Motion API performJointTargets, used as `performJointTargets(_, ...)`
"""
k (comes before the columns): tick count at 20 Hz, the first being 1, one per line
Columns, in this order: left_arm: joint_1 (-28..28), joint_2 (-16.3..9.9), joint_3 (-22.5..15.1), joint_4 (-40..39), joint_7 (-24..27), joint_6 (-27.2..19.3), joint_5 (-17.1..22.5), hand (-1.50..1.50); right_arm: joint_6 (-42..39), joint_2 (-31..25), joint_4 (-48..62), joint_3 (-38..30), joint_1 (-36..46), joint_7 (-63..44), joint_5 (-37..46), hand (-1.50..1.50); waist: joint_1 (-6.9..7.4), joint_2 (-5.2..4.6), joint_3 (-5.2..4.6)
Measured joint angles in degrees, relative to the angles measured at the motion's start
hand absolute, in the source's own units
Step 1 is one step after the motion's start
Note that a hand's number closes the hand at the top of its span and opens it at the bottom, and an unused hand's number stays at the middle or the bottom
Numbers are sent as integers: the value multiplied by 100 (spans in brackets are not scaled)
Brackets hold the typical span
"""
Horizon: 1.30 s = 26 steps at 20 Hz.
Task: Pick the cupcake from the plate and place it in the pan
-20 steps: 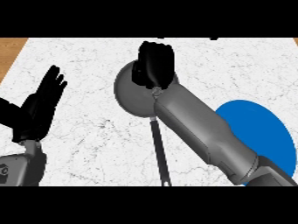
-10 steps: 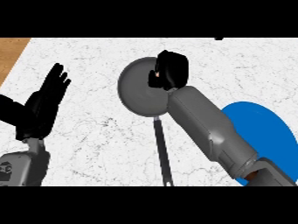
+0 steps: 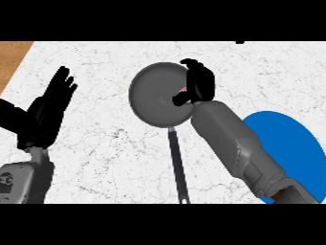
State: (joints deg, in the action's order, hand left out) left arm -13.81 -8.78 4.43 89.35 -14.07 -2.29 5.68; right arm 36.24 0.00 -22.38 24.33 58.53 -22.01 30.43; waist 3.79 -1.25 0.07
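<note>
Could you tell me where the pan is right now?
In the head view, the pan lies mid-counter, left of the blue plate, beneath the right robot hand.

My counter [image 3: 94, 143] is white marble with grey veining, with a strip of brown wood showing past its left edge. A grey round pan [image 3: 155, 98] sits directly on it, its thin dark handle running down toward me. Right of the pan, near its handle, lies a blue plate [image 3: 296, 148], partly hidden behind my forearm.
</note>
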Motion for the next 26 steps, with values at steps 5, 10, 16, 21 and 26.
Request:
performJointTargets(5, 158, 15, 2, 117, -33, -36, -19, 0, 466, -5, -362, -581, -249, 967, -634, -150, -103, 34, 3)
performJointTargets(10, 317, 2, 99, 141, 24, -87, -24, 0, 392, -103, -1104, -1290, -794, 1918, -1483, -150, -278, 87, 3)
performJointTargets(16, 542, -37, 168, 342, -44, -115, -17, 0, -548, -451, -2529, -1662, -2075, 2915, -2341, -150, -456, 154, -1)
performJointTargets(21, 612, -16, 165, 329, 36, -109, -56, 0, -1423, -793, -3675, -1716, -3279, 3426, -2832, -150, -472, 155, -5)
performJointTargets(26, 526, 18, 139, 372, -76, -131, -97, 0, -1693, -991, -4958, -1587, -4280, 3245, -2783, -150, -432, 144, -8)
